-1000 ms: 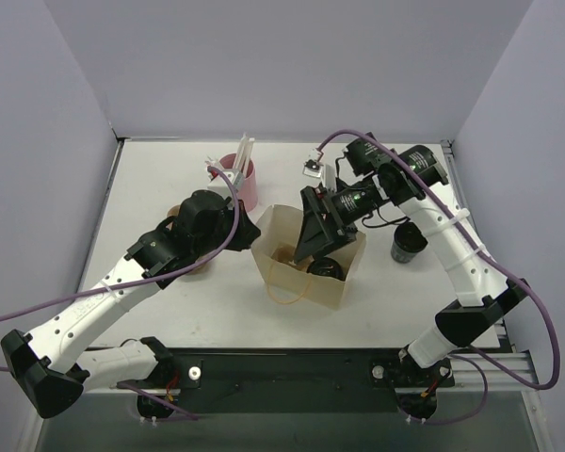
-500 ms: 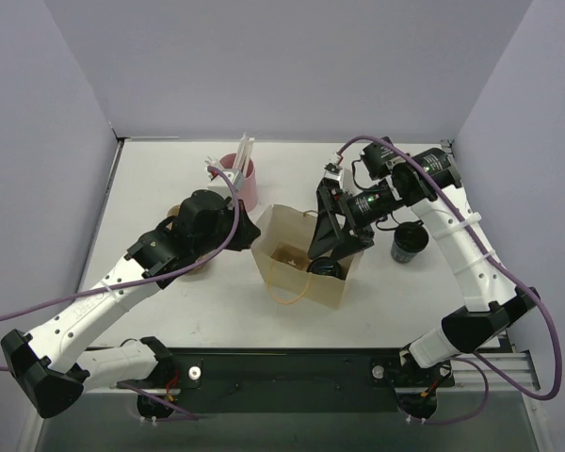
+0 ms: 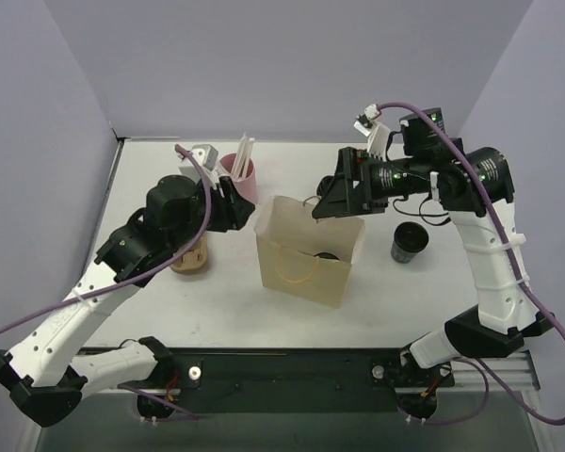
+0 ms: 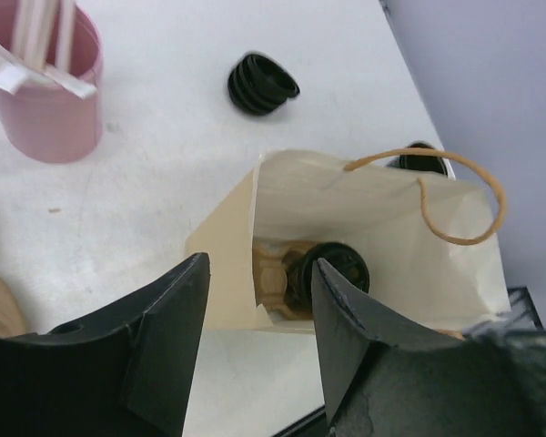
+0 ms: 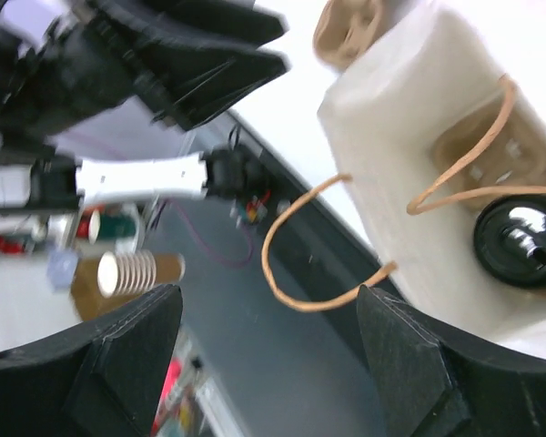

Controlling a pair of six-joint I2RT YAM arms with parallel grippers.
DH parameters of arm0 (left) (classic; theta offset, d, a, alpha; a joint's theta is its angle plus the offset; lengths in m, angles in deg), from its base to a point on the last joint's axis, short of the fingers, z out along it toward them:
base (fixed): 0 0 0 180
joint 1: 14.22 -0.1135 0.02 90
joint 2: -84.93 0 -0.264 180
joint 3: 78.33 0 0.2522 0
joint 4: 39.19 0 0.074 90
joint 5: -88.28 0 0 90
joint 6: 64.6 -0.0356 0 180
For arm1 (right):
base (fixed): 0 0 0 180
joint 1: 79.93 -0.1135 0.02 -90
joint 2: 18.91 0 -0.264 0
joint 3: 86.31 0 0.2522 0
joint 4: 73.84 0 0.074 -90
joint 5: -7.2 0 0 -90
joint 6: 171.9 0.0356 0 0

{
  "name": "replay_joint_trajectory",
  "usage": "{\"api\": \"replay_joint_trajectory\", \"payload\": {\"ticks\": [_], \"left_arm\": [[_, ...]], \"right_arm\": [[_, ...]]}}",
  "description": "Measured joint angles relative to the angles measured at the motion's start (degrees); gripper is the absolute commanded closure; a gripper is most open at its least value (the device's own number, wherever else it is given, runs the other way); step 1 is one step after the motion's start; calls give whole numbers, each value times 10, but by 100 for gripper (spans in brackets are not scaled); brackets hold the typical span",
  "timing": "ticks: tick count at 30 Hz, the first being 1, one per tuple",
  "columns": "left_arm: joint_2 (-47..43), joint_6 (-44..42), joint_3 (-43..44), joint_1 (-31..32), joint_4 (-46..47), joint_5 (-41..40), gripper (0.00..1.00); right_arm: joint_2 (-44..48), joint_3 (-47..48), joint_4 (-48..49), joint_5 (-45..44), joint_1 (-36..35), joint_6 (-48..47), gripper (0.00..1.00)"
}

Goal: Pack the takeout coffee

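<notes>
- The white worktop [image 3: 226, 311] is flat and matte. The cream paper bag [image 3: 306, 273] stands upright on it near the middle, boxy, with creased sides and an open mouth.
- A thin tan twisted-cord handle [image 5: 265, 248] loops out from the bag's rim.
- Inside the bag lies a tan moulded-pulp cup carrier [image 4: 271, 273]. The coffee cup [image 4: 332, 273] sits in it, showing a glossy black domed lid.
- To the left of the bag, a second pulp carrier [image 3: 188, 256] rests on the worktop.
- To the right of the bag, a round black cup [image 3: 408, 243] stands apart from it.
- The left end effector [image 4: 258, 269] is by the bag's left rim. Its angular black fingers are spread apart and grip nothing.
- The right end effector [image 5: 268, 300] hangs over the bag's far right rim. Its blocky black fingers are wide apart and empty.
- Farthest back stands a smooth pink plastic cup [image 3: 240, 174] with flat white sticks [image 3: 245, 151] poking up from it.
</notes>
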Motion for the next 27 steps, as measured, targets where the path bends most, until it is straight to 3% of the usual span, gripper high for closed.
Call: {"api": "replay_joint_trajectory", "payload": {"ticks": [6, 13, 19, 27], "left_arm": [[6, -28, 57, -47, 0, -59, 41], [189, -65, 173, -154, -2, -115, 43], [311, -55, 217, -195, -16, -131, 49], [340, -34, 203, -208, -24, -110, 50]], "right_arm": [[42, -29, 114, -128, 1, 44, 20], [136, -122, 177, -245, 1, 49, 20], [179, -177, 186, -271, 1, 43, 20], [178, -186, 190, -277, 3, 27, 18]]}}
